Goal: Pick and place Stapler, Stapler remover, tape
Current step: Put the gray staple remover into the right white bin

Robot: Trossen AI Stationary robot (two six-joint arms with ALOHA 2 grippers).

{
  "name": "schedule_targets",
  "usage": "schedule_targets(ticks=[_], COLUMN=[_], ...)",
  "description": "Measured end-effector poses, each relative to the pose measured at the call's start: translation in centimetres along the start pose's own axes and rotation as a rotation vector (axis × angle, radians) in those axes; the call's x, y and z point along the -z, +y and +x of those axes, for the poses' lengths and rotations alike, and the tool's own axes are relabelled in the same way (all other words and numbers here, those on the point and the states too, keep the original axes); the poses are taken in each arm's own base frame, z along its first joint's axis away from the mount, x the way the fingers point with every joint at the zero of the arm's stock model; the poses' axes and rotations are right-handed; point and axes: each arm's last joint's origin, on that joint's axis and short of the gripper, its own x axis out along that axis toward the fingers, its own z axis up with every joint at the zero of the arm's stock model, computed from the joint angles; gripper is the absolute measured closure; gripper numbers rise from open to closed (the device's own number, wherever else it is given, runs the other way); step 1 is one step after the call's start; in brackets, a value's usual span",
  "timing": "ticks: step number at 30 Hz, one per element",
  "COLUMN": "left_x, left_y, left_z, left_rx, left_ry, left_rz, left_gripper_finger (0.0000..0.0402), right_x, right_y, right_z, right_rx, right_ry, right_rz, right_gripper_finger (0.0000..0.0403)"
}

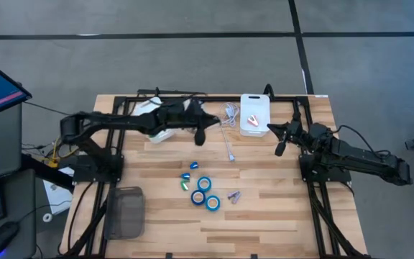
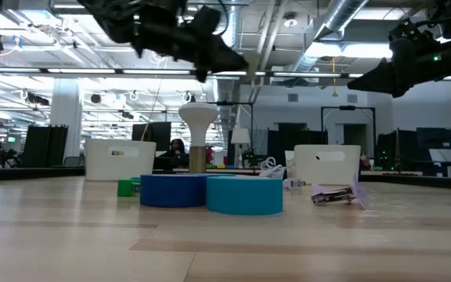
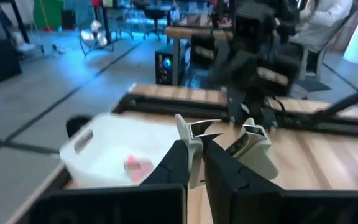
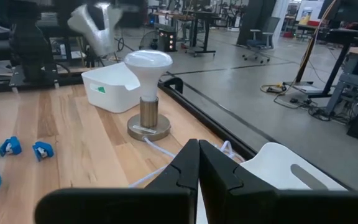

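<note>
Three blue tape rolls (image 1: 204,192) looked light and stiff, best pinched across the rim; left gripper (image 1: 200,136) was closed on a staple remover, and right gripper (image 1: 279,147) was pressed together, empty.

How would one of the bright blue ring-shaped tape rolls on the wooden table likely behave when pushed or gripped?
Lying flat, the bright blue tape roll would probably slide, not roll. Its squat ring shape looks unlikely to tip. It seems stiff enough to grip.
</note>
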Motion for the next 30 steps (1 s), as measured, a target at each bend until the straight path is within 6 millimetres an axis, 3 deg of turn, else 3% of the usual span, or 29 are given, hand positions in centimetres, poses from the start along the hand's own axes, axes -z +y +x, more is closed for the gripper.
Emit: schedule_targets(ticks=[10,21,30], left_x=[-1.7,0.3,1.5], left_y=[2.5,5.0,5.6], left_z=[3.8,7.5,10.4], left_rx=[0.044,0.014,0.015], left_ry=[-0.04,0.005,0.02], left_rz=[0.018,-0.002,-0.006], left_gripper_finger=[0.0391,0.0391,0.0391], right_x=[0.0,0.0,0.0], right_y=[0.0,0.3,0.3], right_z=[0.0,-0.1,-0.1], right_rx=[-0.006,-0.035,-0.035], right_ry=[0.0,0.001,0.0], right_rz=[0.0,-0.005,-0.009], right_gripper_finger=[0.0403,0.0403,0.0403])
